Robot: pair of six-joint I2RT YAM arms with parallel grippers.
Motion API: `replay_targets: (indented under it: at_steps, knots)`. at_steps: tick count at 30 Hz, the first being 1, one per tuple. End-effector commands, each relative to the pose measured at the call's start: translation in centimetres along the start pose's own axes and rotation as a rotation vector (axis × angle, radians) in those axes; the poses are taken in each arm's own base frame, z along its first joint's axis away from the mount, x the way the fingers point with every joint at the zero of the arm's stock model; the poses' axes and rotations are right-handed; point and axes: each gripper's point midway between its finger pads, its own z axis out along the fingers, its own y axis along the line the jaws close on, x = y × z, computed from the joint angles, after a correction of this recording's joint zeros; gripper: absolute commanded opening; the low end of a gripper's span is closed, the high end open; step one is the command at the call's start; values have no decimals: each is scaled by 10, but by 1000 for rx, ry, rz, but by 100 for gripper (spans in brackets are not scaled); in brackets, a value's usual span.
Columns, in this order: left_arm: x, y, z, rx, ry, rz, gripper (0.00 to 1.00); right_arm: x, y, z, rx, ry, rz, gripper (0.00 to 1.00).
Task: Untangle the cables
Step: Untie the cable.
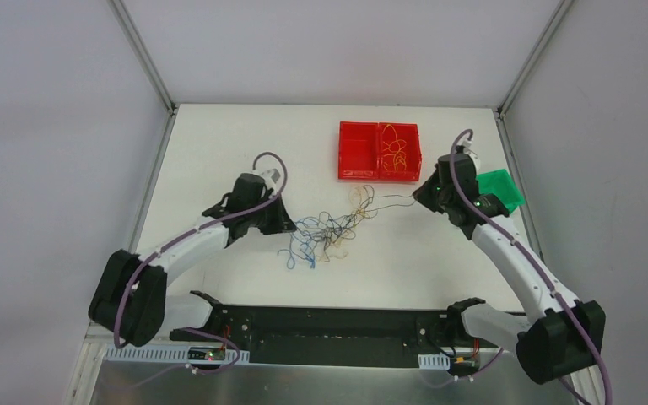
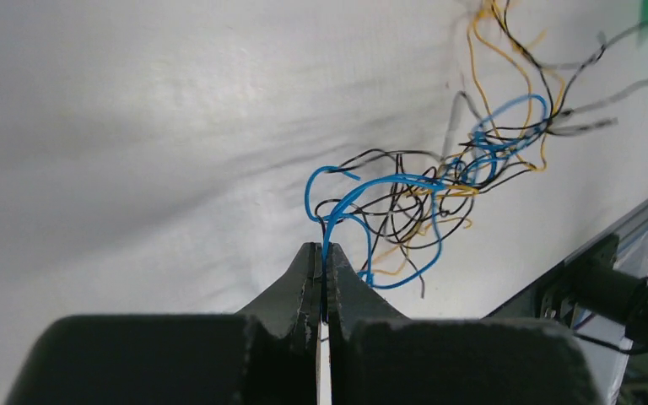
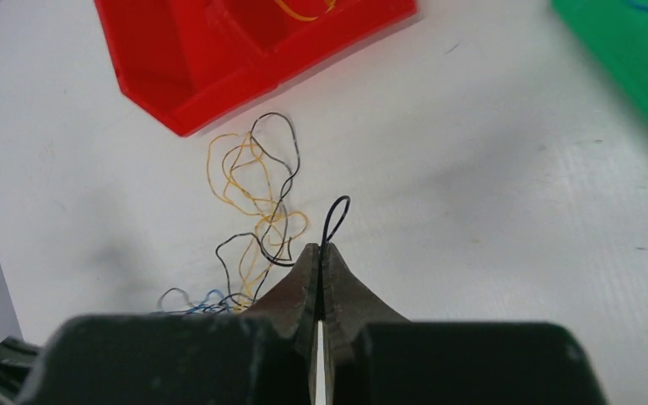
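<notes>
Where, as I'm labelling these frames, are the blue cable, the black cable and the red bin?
blue cable [image 2: 388,180]: left wrist view, on the strand's upper arc.
black cable [image 3: 343,200]: right wrist view, on the top of its small loop.
red bin [image 1: 357,152]: top external view, on the bare floor of its left compartment.

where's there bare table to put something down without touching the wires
Bare table at the far left, between the left edge and the red bin; also the near strip between the cables and the black base rail, toward the right. Crowded: the middle, where cables stretch between left gripper and right gripper.
</notes>
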Motion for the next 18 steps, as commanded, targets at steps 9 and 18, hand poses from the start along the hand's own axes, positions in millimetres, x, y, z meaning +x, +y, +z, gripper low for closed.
replay_targets:
  at_steps: [9,18]
  knots:
    - [-31,46,-70,-104,-239,-267,0,-76,-76,-81,218,-265,153,0]
    - [-34,99,-110,-300,-441,-485,0,-114,-113,-128,339,-436,265,0]
